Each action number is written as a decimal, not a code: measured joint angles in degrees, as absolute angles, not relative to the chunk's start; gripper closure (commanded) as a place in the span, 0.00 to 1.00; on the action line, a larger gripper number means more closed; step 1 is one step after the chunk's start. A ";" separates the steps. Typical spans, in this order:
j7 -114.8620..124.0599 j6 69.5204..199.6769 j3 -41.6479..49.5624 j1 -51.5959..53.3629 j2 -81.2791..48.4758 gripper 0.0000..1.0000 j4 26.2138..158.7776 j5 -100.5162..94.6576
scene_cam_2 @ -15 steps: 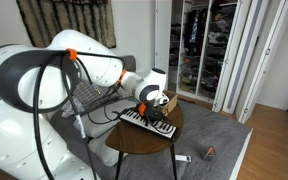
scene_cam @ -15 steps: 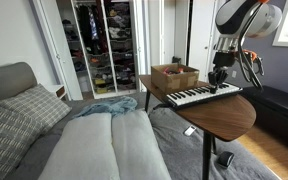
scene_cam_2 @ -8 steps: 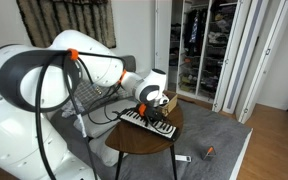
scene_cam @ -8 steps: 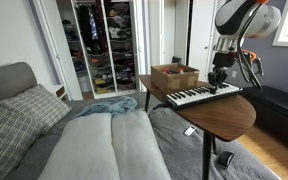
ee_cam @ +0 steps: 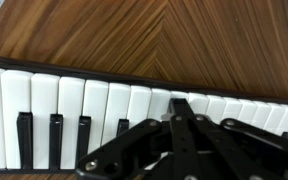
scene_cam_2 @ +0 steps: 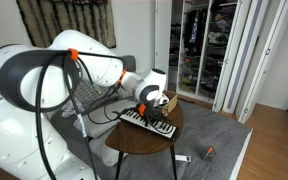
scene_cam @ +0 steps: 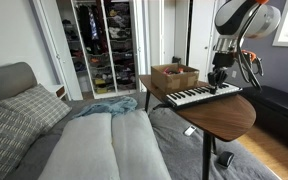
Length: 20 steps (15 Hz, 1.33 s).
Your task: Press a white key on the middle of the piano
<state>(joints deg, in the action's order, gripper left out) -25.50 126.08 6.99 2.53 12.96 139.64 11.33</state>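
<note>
Piano [scene_cam: 196, 97] lies on the wooden table [scene_cam: 227, 117], just beside a cardboard box [scene_cam: 174, 77]. I see my claw [ee_cam: 180, 104] pressed together, its tip over the white keys.

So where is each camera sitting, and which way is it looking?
Exterior view over the bed: looks across it to the table, piano and closet; the arm and gripper show at the right.
Exterior view beside the robot: looks past its big white arm toward the piano and closet.
Wrist view: looks straight down on the white keys; the shut gripper pokes in from the bottom.
Shared: all three show the piano on the wooden table.
</note>
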 measured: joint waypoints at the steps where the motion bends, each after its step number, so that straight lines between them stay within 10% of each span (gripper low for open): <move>1: -25.03 126.12 6.88 2.52 12.94 1.00 139.63 11.33; 18: -19.25 128.57 5.33 2.08 13.23 0.99 139.08 10.44; 20: -19.25 128.57 5.33 1.84 14.01 0.73 138.83 10.16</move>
